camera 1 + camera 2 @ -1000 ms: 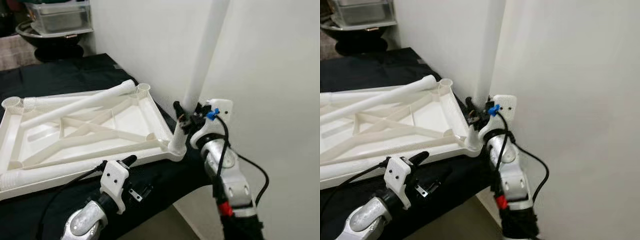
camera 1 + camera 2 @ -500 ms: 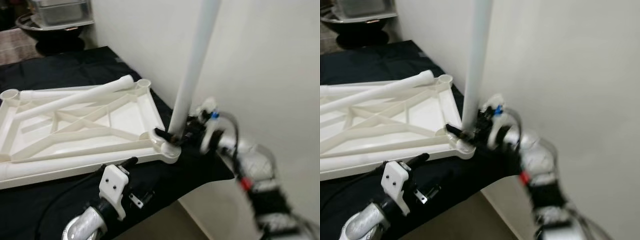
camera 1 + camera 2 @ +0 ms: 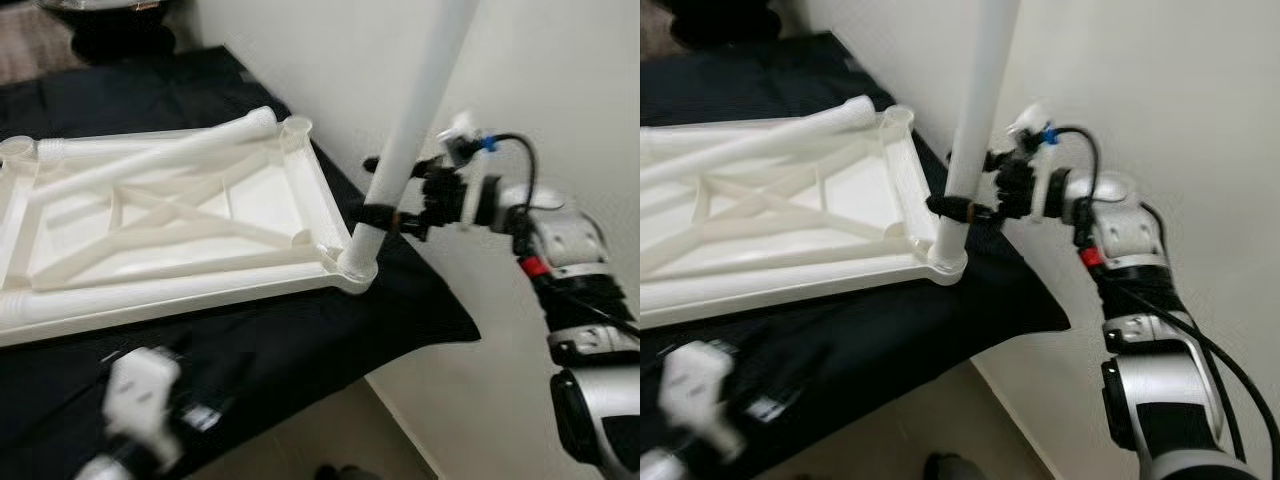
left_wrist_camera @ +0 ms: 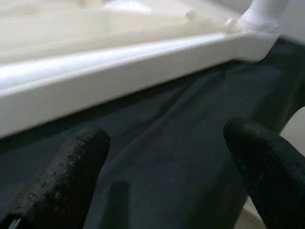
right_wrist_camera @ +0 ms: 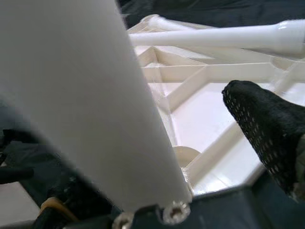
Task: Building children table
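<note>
A: We're at a surface draped in black cloth, pushed into a corner of white wall. Nearest us, our left gripper hangs low at the near edge, fingers spread with only cloth between them.

B: And beyond it lies the upturned white tabletop, ribs facing up. Where's the leg we're fitting?

A: The white leg stands at the tabletop's near right corner, its foot in the corner socket. Our right gripper comes in from the right, fingers open around the leg low down, just above the socket.

B: So the long axis runs up out of the socket, not quite plumb?

A: It leans to the right as it rises. Our right arm is plainly the nearer one; we'd judge the leg needs straightening and pressing down along its own axis.

B: Farther off?

A: A loose leg lies slantwise across the tabletop, running toward the far right corner socket
</note>
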Motion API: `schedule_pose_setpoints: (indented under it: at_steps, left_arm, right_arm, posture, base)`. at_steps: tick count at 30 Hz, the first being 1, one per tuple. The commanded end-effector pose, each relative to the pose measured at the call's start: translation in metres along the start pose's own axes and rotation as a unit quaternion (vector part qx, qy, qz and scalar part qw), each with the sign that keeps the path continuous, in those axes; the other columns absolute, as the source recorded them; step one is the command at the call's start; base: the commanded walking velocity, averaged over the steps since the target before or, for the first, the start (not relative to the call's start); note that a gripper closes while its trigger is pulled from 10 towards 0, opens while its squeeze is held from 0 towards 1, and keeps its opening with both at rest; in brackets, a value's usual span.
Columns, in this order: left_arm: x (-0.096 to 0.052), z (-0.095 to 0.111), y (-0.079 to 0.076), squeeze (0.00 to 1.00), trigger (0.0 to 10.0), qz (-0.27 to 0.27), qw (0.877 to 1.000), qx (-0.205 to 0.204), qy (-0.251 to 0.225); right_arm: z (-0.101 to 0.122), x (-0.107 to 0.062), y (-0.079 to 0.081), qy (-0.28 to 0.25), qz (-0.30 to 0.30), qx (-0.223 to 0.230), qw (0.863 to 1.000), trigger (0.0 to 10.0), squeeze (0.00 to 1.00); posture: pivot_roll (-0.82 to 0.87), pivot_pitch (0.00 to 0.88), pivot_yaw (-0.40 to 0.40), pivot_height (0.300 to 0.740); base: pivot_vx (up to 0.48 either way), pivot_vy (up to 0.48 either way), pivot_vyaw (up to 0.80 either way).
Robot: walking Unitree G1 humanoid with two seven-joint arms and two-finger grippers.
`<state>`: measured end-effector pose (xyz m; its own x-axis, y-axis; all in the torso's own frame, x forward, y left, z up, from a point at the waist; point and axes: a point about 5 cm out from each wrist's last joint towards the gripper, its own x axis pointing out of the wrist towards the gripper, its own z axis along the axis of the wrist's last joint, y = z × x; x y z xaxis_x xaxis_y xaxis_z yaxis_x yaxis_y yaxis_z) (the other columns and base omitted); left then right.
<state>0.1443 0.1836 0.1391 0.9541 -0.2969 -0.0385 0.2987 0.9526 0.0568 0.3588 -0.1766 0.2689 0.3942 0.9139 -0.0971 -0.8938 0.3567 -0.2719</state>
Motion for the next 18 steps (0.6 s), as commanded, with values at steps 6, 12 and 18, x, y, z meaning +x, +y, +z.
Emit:
schedule_pose_setpoints:
  at_steps: [6,12,18]
  left_arm:
    - [-0.017,-0.001,0.006,0.00,10.0,-0.018,1.000,0.009,0.011]
    - [-0.011,0.006,-0.007,0.00,10.0,-0.058,0.998,0.012,0.000]
    - [-0.004,0.016,-0.025,0.00,10.0,-0.084,0.996,0.000,-0.022]
  right_arm:
    - [0.007,-0.013,-0.007,-0.015,0.014,-0.008,1.000,10.0,0.00]
    - [0.016,-0.019,-0.011,-0.018,0.052,-0.013,0.998,10.0,0.00]
    - [0.030,-0.031,-0.020,-0.024,0.068,-0.020,0.997,10.0,0.00]
  posture:
    - [0.07,0.199,-0.130,0.740]
    - [0.07,0.192,-0.132,0.740]
    - [0.06,0.196,-0.136,0.740]
  base:
    - [0.000,0.000,0.00]
    - [0.000,0.000,0.00]
    - [0.000,0.000,0.00]
